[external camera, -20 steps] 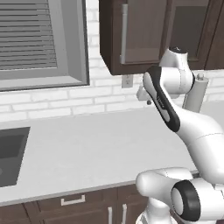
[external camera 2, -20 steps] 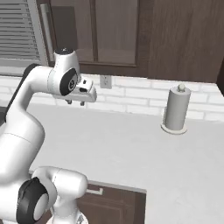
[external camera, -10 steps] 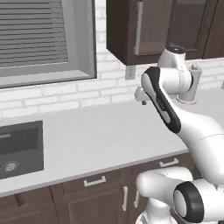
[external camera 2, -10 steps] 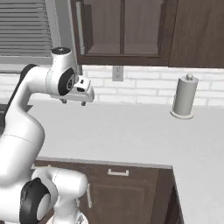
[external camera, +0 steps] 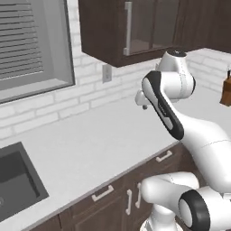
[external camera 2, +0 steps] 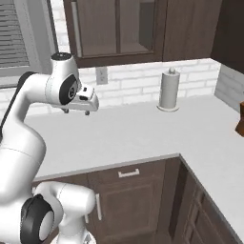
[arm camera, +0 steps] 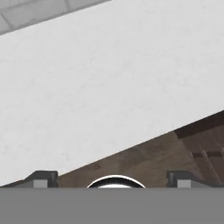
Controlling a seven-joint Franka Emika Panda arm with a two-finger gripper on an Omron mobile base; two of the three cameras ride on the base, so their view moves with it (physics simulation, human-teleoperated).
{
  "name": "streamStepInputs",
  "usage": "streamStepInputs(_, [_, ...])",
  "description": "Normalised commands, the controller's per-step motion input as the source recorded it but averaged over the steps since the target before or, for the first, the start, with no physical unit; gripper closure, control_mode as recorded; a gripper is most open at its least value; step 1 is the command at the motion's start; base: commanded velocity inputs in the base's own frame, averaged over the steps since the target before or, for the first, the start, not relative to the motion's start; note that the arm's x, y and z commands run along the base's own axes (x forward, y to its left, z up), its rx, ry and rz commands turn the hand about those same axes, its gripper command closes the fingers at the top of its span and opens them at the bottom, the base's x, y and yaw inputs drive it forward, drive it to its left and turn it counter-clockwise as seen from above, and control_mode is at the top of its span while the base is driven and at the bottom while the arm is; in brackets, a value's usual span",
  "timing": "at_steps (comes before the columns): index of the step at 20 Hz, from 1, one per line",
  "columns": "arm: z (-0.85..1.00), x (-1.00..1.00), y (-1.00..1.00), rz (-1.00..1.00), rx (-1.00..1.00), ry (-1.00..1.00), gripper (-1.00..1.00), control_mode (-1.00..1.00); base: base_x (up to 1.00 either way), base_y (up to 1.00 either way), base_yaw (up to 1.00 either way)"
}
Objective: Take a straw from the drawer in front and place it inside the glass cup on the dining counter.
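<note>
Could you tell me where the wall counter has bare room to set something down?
The counter is bare from the sink across to the paper towel roll, front edge to brick wall. The corner stretch right of the roll has a brown object on it. The open claw hovers above the left part, holding nothing.

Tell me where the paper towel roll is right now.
In the right base view, the paper towel roll stands upright at the back of the white counter, against the brick wall, right of the wall outlet.

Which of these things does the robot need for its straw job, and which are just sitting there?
For the job:
- gripper, open and holding nothing
- drawer under the counter, shut; possibly the one meant

Just sitting there:
- paper towel roll
- sink
- wall socket
- window
</note>
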Motion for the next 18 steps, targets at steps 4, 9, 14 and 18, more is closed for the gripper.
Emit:
streamStepInputs(4, [0.00,0.00,0.00,0.00,0.00,0.00,-1.00,1.00,0.00,0.65,-0.52])
streamStepInputs(9, [0.00,0.00,0.00,0.00,0.00,0.00,-1.00,1.00,0.02,0.71,-0.42])
streamStepInputs(14, [0.00,0.00,0.00,0.00,0.00,0.00,-1.00,1.00,0.00,0.56,-0.32])
streamStepInputs(18, [0.00,0.00,0.00,0.00,0.00,0.00,-1.00,1.00,0.06,0.42,-0.17])
